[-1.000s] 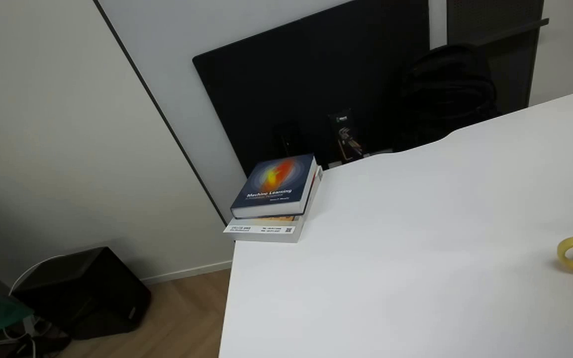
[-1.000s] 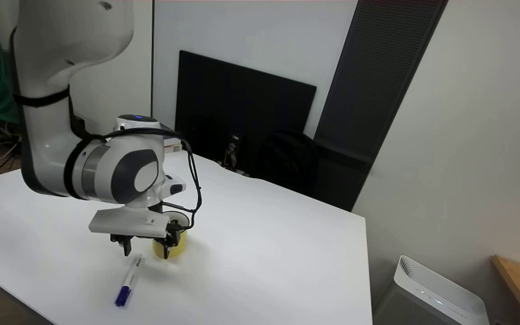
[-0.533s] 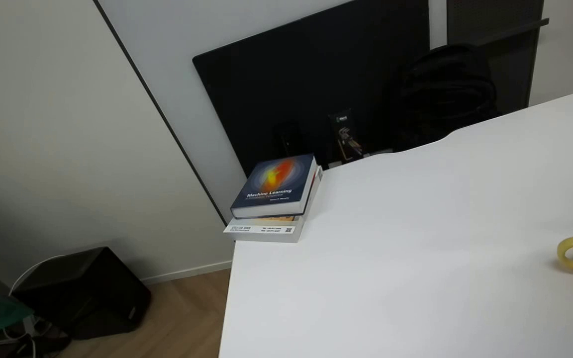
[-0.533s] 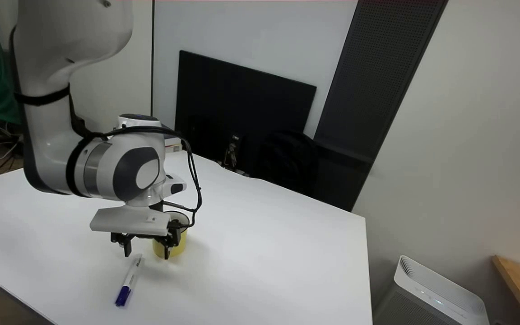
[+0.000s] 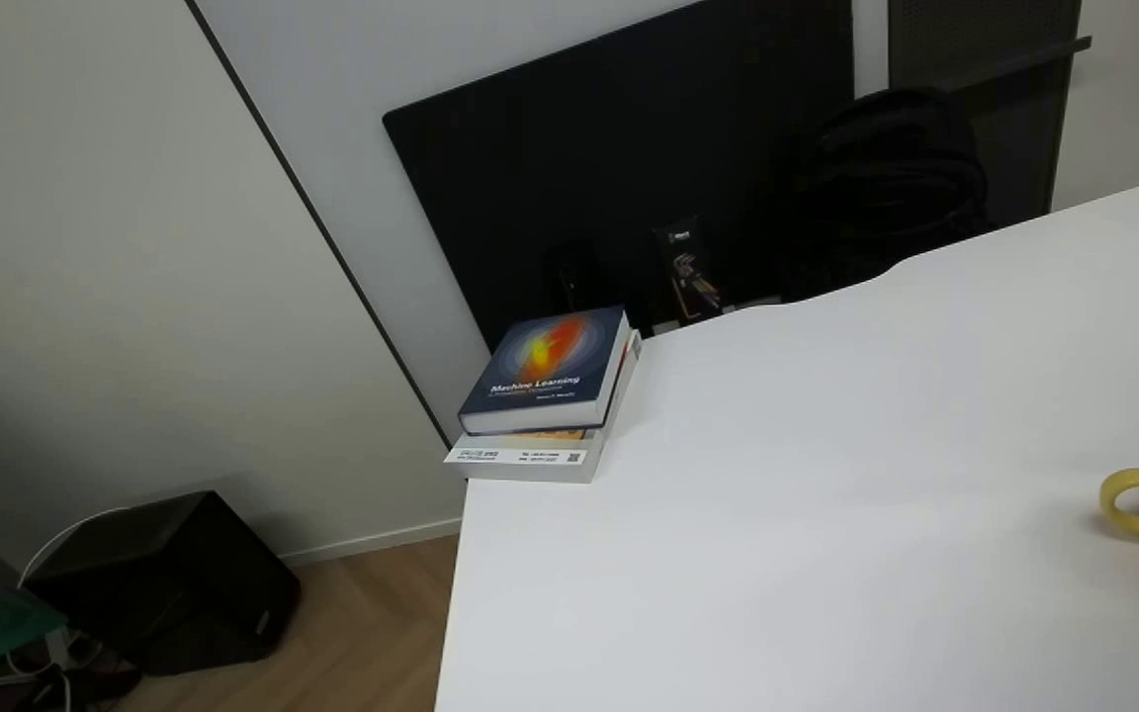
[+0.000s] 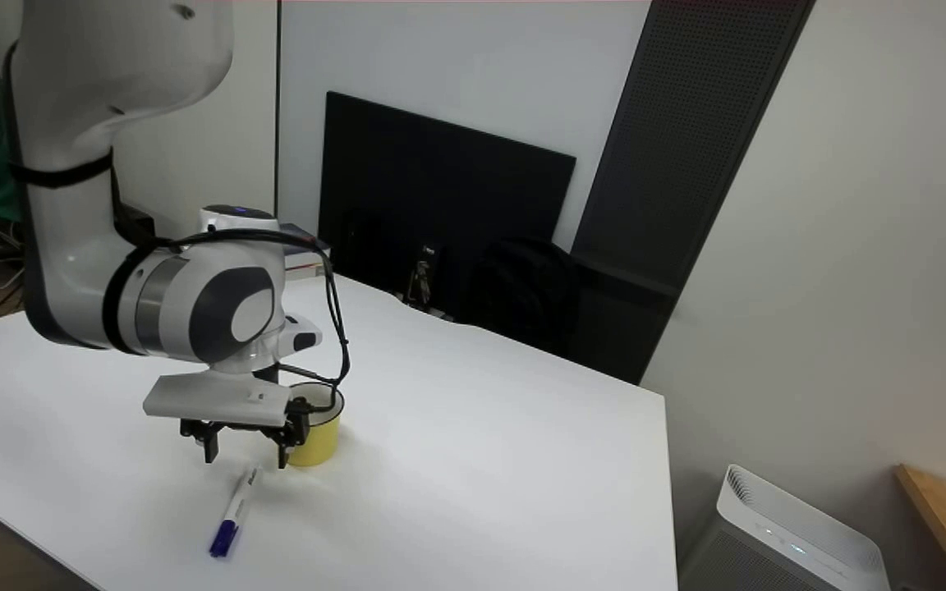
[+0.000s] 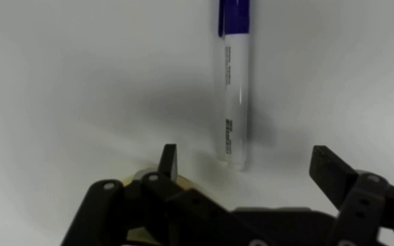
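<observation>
**Fingers (image 7: 330, 176) slide sideways, marker (image 7: 237, 99) below and ungripped**

In the last moment the fingers have shifted sideways above the tabletop (image 6: 481, 460) — the marker, lying below and just ahead of them, now looks nearly centred on their gap, seemingly a better alignment. They stand wide apart, holding nothing. The yellow mug (image 6: 319, 445), just beside one finger, seems slightly displaced too — whether they touch, I cannot tell.

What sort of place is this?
Likely an office or research lab: a Machine Learning textbook stacked at a corner of the white table, a marker on that table, and what looks like a backpack beyond.
</observation>
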Robot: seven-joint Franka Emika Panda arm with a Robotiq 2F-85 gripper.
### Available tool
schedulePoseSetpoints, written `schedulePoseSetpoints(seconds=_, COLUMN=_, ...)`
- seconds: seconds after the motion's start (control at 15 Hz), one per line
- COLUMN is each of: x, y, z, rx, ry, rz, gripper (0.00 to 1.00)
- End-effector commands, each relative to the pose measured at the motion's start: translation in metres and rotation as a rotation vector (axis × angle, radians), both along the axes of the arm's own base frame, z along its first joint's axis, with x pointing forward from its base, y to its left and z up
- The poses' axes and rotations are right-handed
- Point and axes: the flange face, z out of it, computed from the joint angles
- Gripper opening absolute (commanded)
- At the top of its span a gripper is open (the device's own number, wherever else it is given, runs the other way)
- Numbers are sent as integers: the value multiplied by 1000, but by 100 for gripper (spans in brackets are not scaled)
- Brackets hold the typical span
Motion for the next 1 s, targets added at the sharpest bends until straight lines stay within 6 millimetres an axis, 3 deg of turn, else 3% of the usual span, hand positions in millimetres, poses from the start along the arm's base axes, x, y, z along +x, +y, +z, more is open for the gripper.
schedulePoseSetpoints(seconds=0.0, x=2, y=3, z=-2, rx=18, ry=2, rz=-35, gripper=100)
schedulePoseSetpoints(seconds=0.93, x=-3, y=-2, z=-15, rx=27, ry=-3, rz=-39, gripper=100)
